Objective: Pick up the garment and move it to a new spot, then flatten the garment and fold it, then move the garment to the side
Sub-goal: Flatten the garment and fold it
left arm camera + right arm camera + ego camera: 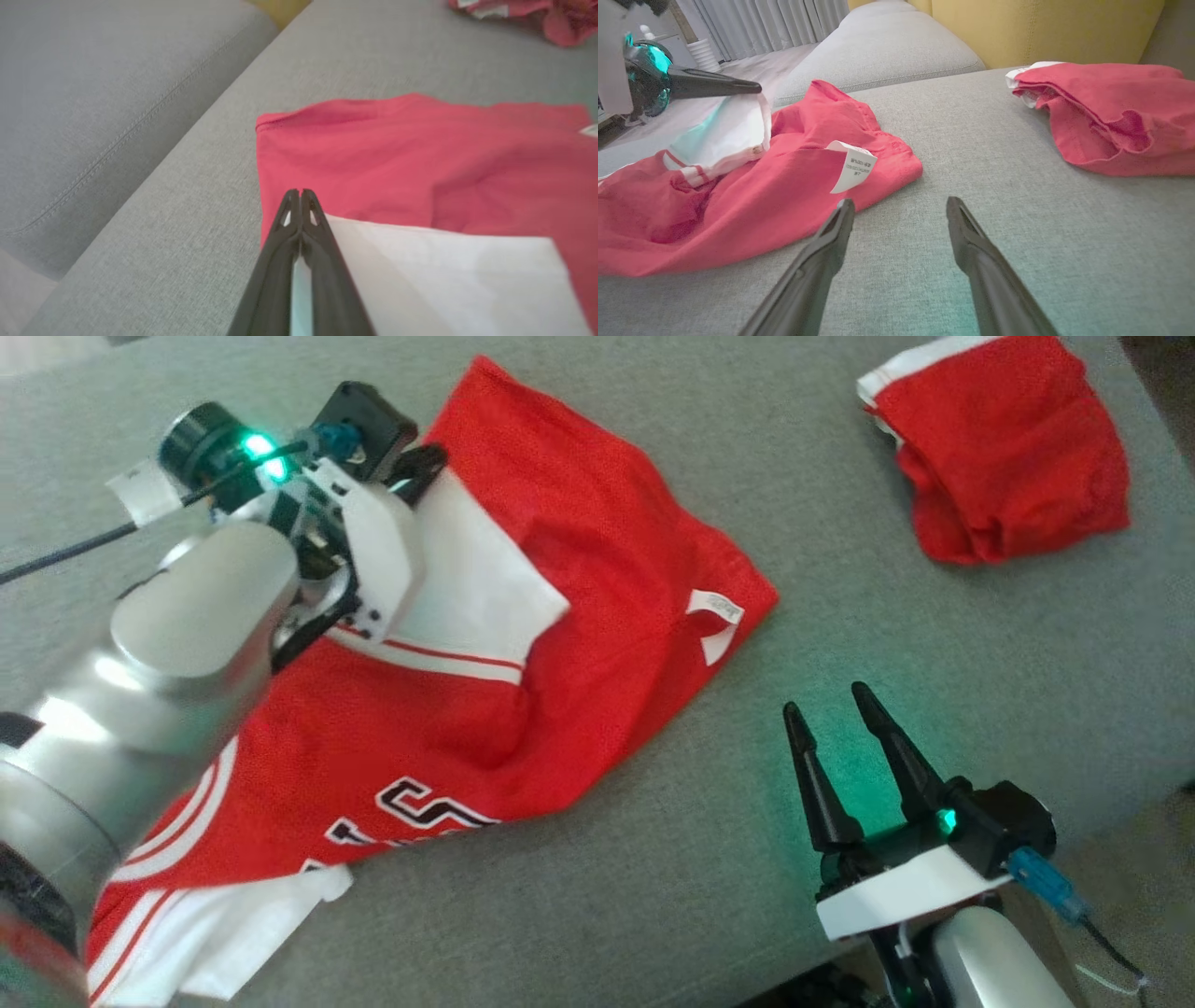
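Observation:
The garment [597, 569] is red with white panels, white stripes and black lettering, and lies spread on the grey seat cushion [896, 616]. My left gripper [425, 462] is shut on the corner of its white panel [444, 280], near the garment's [420, 154] far edge. In the right wrist view that corner hangs lifted from the left gripper [756, 87] above the garment [738, 200]. My right gripper [831, 700] stands open and empty over bare cushion, just off the garment's near corner with the white label [852, 165].
A second red garment [1008, 448] lies crumpled at the far right of the cushion. Another grey seat cushion lies beyond the left gripper, with the sofa's yellow backrest [1041, 28] behind. The seat's front edge [1120, 840] runs by my right wrist.

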Controlling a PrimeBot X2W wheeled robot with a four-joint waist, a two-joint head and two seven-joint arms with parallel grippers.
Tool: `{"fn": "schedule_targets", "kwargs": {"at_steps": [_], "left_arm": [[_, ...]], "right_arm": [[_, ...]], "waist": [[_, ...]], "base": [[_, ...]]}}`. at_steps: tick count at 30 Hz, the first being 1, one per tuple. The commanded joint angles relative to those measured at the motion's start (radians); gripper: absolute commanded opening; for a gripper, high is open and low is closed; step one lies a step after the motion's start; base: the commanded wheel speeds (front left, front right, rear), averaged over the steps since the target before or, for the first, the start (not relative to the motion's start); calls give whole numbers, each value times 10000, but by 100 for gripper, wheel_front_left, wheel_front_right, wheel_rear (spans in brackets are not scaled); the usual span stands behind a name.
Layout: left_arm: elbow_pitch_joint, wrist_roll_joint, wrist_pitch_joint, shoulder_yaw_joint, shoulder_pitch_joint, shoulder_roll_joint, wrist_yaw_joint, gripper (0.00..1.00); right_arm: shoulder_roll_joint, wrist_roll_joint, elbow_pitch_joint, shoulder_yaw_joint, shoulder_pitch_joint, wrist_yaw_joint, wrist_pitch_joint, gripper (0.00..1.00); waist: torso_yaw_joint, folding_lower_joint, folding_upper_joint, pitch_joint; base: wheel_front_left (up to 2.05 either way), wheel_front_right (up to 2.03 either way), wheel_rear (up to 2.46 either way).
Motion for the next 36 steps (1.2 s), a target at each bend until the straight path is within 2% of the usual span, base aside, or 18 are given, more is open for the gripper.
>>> {"fn": "schedule_targets", "kwargs": {"at_steps": [1, 7, 11, 13, 17, 21, 23, 24, 25, 27, 30, 34, 36], "left_arm": [[-456, -205, -343, 402, -436, 115, 20, 0], [-1419, -532, -938, 457, 108, 363, 25, 0], [-2646, -627, -1279, 448, 993, 760, 429, 0], [-3501, -720, -1406, 436, 1653, 1032, 859, 0], [-5248, -431, -1642, 324, 3131, 1471, 2054, 0], [-5943, 343, -1950, 220, 4447, 1431, 3302, 0], [-5922, 775, -2332, 210, 4894, 1272, 4101, 0], [-5878, 949, -2530, 208, 5070, 1181, 4464, 38], [-5849, 1062, -2766, 251, 5240, 1075, 4800, 100], [-5771, 1069, -3254, 489, 5602, 865, 5412, 100], [-5634, 1176, -3769, 714, 5957, 667, 6062, 100], [-5441, 1308, -3995, 875, 6258, 472, 6728, 100], [-5318, 1330, -3982, 852, 6327, 388, 6862, 100]], "right_arm": [[-121, -103, -253, 89, 32, -7, -38, 100], [-261, -149, -251, -55, 194, -7, -38, 100], [-327, -169, -250, -130, 306, -7, -38, 100], [-324, -180, -256, -172, 377, -7, -38, 100], [-357, -183, -305, -293, 564, -7, -38, 100], [-411, -193, -305, -268, 596, -7, -38, 100], [-408, -195, -310, -267, 542, -7, -38, 100], [-405, -194, -316, -269, 519, -7, -38, 100], [-403, -198, -320, -277, 507, -7, -38, 100], [-415, -204, -307, -284, 505, -7, -38, 100], [-438, -208, -251, -277, 531, -7, -38, 100], [-429, -198, -193, -240, 581, -7, -38, 100], [-422, -191, -173, -192, 595, -7, -38, 100]], "waist": [[401, 0, 0, -295], [1018, 0, 0, -737], [1371, 0, 0, -1084], [1507, 0, 0, -1211], [1865, 0, 0, -1271], [2158, 0, 0, -1108], [2255, 0, 0, -1032], [2302, 0, 0, -1009], [2353, 0, 0, -999], [2454, 0, 0, -1007], [2573, 0, 0, -1086], [2624, 0, 0, -1237], [2606, 0, 0, -1293]], "base": [[0, 0, 0], [0, 0, 0], [0, 0, 0], [0, 0, 0], [0, 0, 0], [0, 0, 0], [0, 0, 0], [0, 0, 0], [0, 0, 0], [0, 0, 0], [0, 0, 0], [0, 0, 0], [0, 0, 0]]}}
